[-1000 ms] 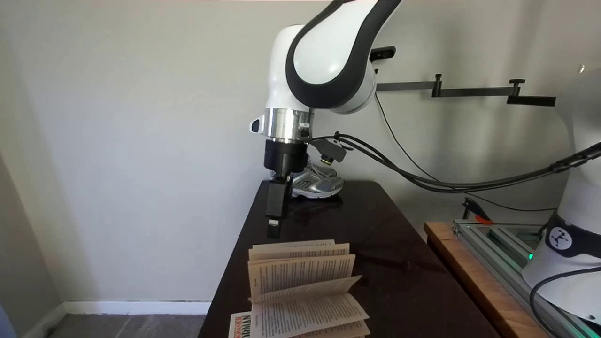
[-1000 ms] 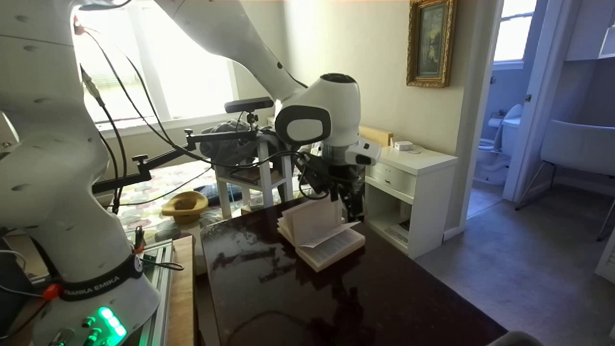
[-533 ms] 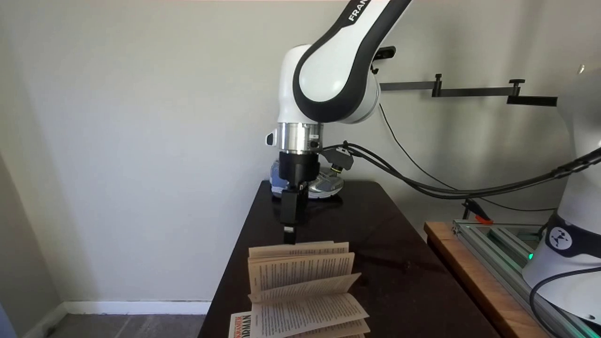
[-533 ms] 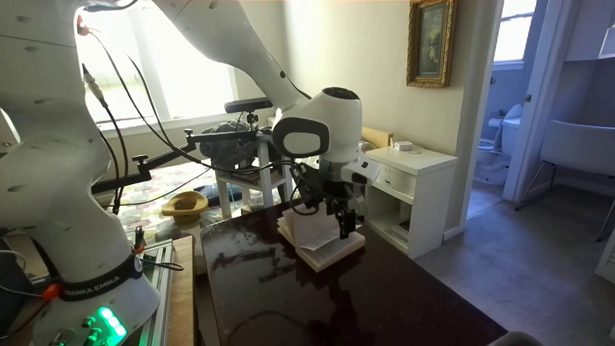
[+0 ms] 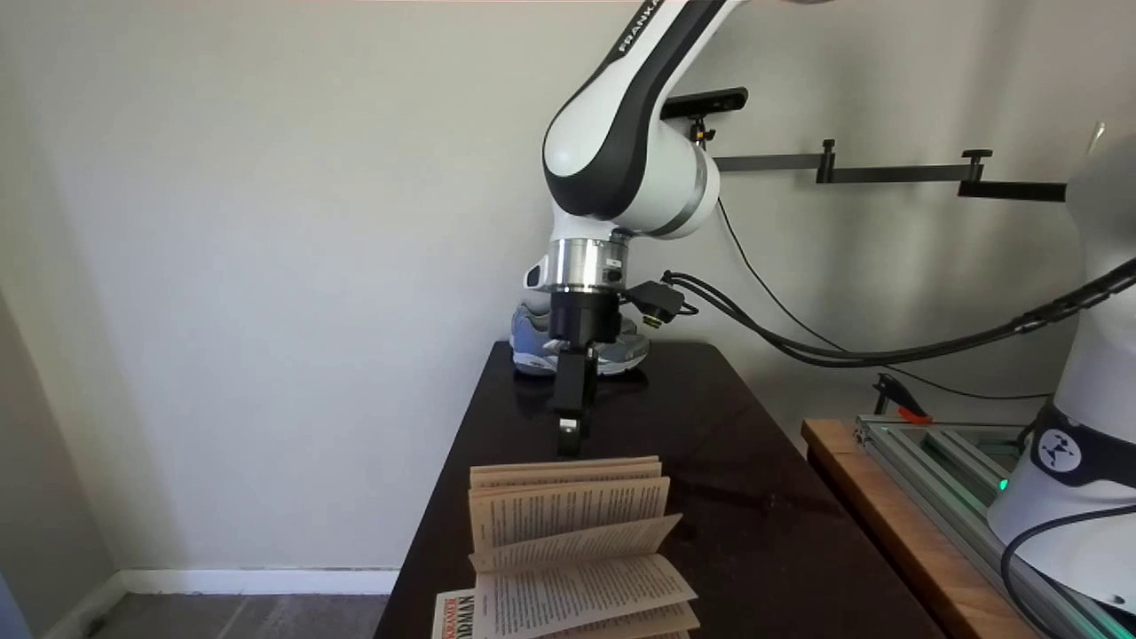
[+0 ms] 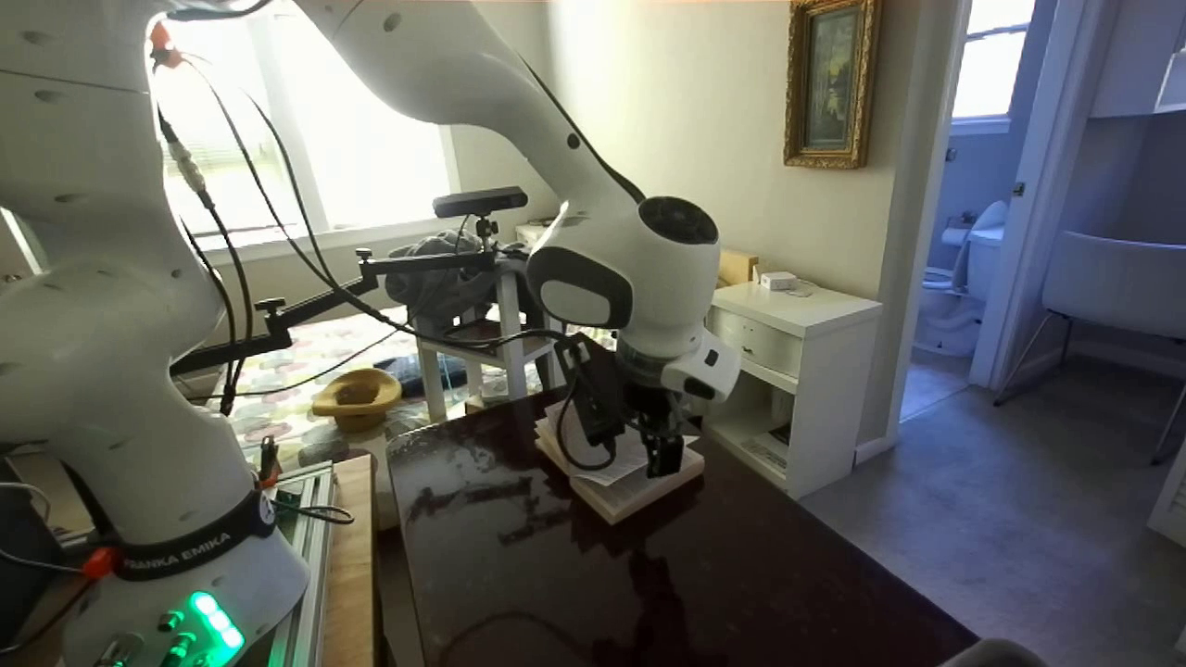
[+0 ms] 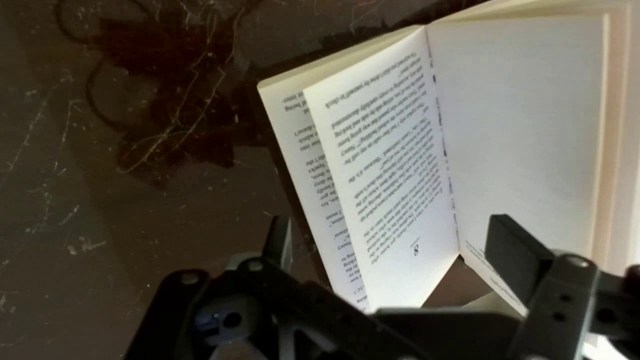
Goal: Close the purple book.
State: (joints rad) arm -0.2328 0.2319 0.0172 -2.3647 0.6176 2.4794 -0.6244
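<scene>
Plainly, your tool is unclenched, its fingers standing wide apart in the wrist view, and the open book lies toward one o'clock from it, pages fanned; whether the two touch, you cannot tell. In an exterior view you have that book at six o'clock from the tool on the dark worktop, while a blue-grey sneaker sits at twelve o'clock on the far end, partly behind your tool. Beyond, in an exterior view, you find a white nightstand at two o'clock from the tool and a gold-framed picture at one.
</scene>
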